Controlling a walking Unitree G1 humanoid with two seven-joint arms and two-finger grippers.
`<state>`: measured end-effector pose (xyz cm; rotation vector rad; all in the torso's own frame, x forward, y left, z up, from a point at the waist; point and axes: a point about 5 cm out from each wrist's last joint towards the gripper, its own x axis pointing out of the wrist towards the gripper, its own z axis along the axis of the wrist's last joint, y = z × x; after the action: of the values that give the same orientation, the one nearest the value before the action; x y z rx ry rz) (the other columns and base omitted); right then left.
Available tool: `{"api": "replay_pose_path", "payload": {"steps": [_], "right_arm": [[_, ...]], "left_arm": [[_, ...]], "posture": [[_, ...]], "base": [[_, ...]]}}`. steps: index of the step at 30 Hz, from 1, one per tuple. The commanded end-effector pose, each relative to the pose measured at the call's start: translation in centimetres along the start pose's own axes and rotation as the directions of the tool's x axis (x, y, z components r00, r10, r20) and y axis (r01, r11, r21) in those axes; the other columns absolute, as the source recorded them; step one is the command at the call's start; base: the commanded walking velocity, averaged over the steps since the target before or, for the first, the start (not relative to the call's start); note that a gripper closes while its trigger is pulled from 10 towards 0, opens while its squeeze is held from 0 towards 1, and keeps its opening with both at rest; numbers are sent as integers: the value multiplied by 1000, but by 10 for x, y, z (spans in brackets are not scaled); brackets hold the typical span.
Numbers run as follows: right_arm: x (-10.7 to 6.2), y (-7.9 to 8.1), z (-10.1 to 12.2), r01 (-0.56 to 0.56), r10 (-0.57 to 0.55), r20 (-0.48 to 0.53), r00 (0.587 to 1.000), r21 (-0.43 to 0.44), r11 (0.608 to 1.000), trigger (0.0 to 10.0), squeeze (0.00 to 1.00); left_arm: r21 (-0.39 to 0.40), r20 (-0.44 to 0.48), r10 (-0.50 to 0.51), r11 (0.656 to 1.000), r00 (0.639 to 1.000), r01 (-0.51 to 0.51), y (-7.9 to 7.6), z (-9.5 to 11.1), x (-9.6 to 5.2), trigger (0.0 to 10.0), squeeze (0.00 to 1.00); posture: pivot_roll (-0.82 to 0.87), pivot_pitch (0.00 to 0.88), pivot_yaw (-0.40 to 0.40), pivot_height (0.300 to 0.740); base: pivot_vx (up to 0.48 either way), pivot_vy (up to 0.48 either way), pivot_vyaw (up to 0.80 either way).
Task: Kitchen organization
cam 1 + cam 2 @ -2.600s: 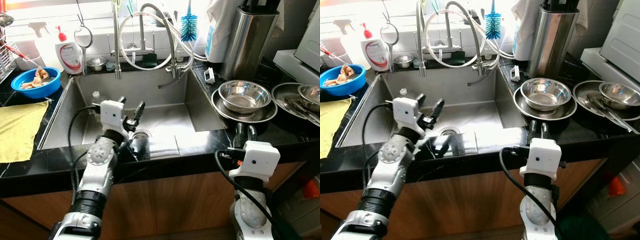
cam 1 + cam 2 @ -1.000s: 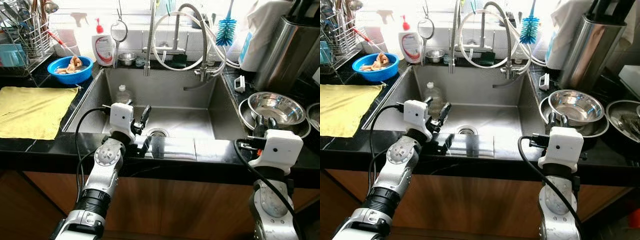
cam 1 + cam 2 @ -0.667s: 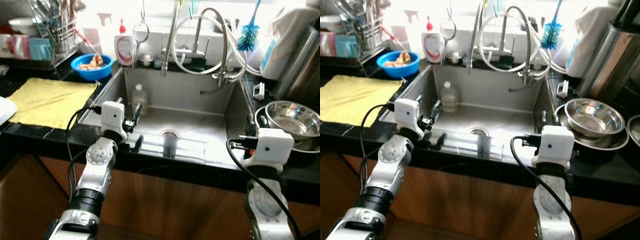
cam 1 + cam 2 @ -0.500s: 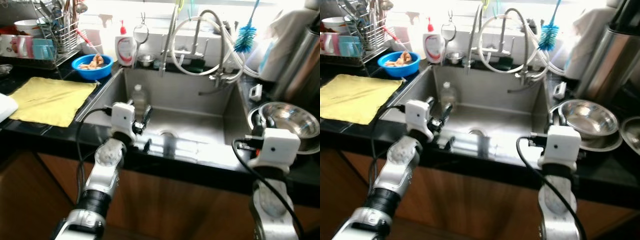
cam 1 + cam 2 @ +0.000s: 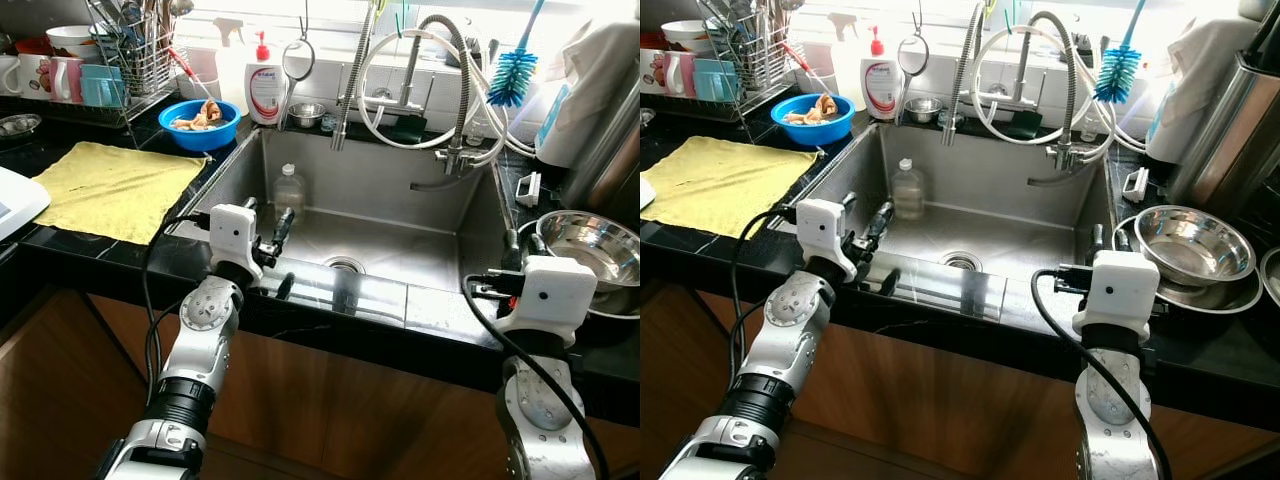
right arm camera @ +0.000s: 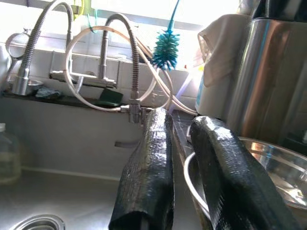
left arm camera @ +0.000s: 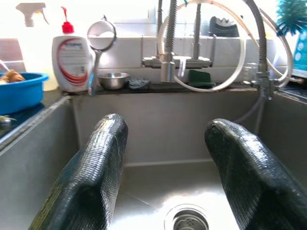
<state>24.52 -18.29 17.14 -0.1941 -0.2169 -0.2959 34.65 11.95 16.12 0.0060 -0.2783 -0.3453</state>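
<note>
Bottle (image 5: 289,192) beyond left pincer (image 5: 266,232) (in sink (image 5: 440,225))

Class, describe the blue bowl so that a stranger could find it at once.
Start at the steel sink and go to its far left corner. On the black counter there, beside the white soap bottle, sits the blue bowl, the only bright blue dish, holding pale scraps.

The sink (image 5: 330,190) is brushed steel, with a dull grey shine. Around the sink the counter (image 5: 120,255) is black stone, polished and glossy. Left of the sink lies a yellow cloth (image 5: 110,190), soft and matt. Behind that, a blue plastic bowl (image 5: 203,125) looks smooth. Right of the sink the metal bowl (image 5: 588,248) shines like a mirror. Below the counter the cabinet front (image 5: 330,400) is brown wood. The fingers (image 7: 98,167) of the left gripper (image 7: 168,158) are black, finely textured and slightly glossy.
</note>
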Motion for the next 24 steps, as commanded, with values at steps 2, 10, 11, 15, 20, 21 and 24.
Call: {"api": "replay_pose_path", "payload": {"steps": [2, 10, 11, 15, 20, 21, 24], "right_arm": [[2, -5, 5, 21, -21, 12, 1000, -1, 1000, 10000, 0], [6, -4, 7, 7, -6, 31, 999, -6, 1000, 10000, 0], [7, -5, 7, 11, -11, 33, 999, -7, 1000, 10000, 0], [8, -6, 7, 17, -16, 43, 999, -10, 1000, 10000, 0], [10, -7, 8, 7, -6, 51, 999, -24, 1000, 10000, 0], [11, -7, 9, 8, -7, 51, 999, -24, 1000, 10000, 0], [13, -8, 9, 5, -3, 56, 998, -37, 999, 10000, 0]], "left_arm": [[-14, 18, -27, 1000, 999, 28, -3, 4, 2, 10000, 0], [-20, 30, -19, 1000, 999, 19, -3, 6, 4, 10000, 0], [-20, 31, -18, 1000, 999, 19, -3, 6, 3, 10000, 0], [-13, 46, -32, 999, 998, 33, -6, 8, 2, 10000, 0], [-28, 75, -33, 999, 997, 35, -10, 13, 4, 10000, 0], [-30, 75, -32, 999, 997, 35, -10, 13, 4, 10000, 0], [-34, 74, -45, 998, 996, 48, -13, 12, 4, 10000, 0]], "posture": [[-68, 0, -50, 740], [-57, 0, -64, 740], [-57, 0, -64, 740], [-44, 0, -71, 740], [-39, 0, -79, 740], [-39, 0, -79, 740], [-43, 0, -75, 740]], "base": [[0, 0, -734], [0, 0, -280], [0, 0, 0], [0, 0, 0], [362, 0, 0], [398, 0, 0], [395, 0, 0]]}}
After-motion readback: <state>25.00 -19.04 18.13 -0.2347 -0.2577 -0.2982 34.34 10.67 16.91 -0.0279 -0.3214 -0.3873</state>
